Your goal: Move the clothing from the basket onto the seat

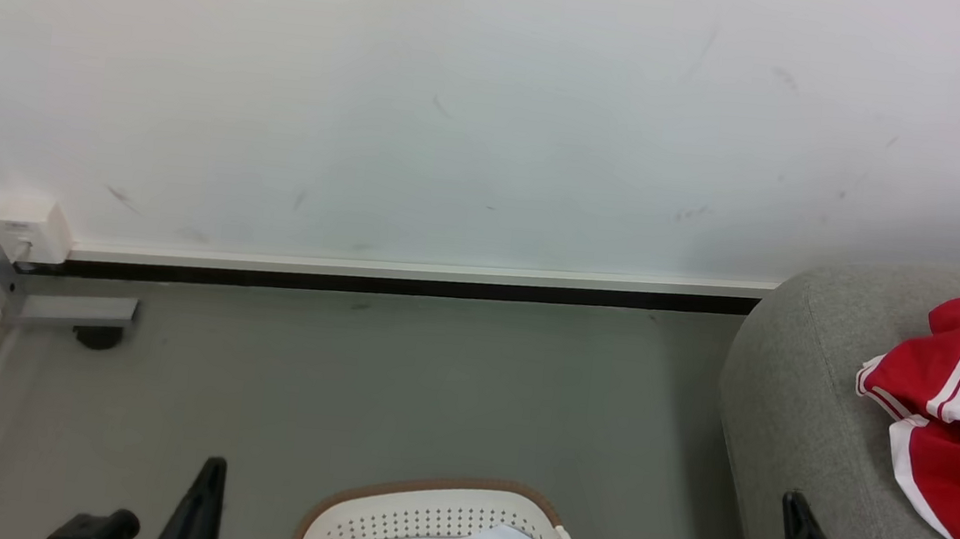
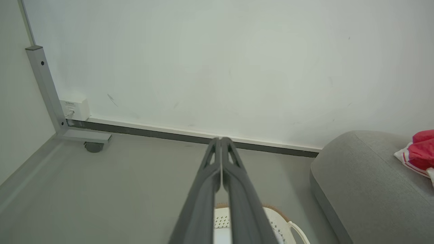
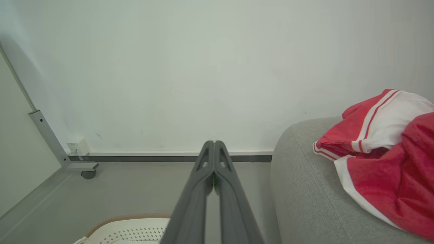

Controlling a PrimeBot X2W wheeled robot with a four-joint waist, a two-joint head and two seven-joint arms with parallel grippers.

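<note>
At three o'clock the seat [image 1: 793,405] held red-and-white clothing [image 1: 959,412], so that much of the job looked done. The basket [image 1: 430,516] at six o'clock showed no red, only something pale I could not identify. My left gripper [image 2: 220,144] and right gripper [image 3: 214,145] were both pinched closed and empty.

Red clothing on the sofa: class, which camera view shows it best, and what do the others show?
The right wrist view: the clothing is largest there, white panel and stripes clear, lying on the sofa. The head view has the clothing smaller, cut by the right edge; the left wrist view catches a small corner.
</note>
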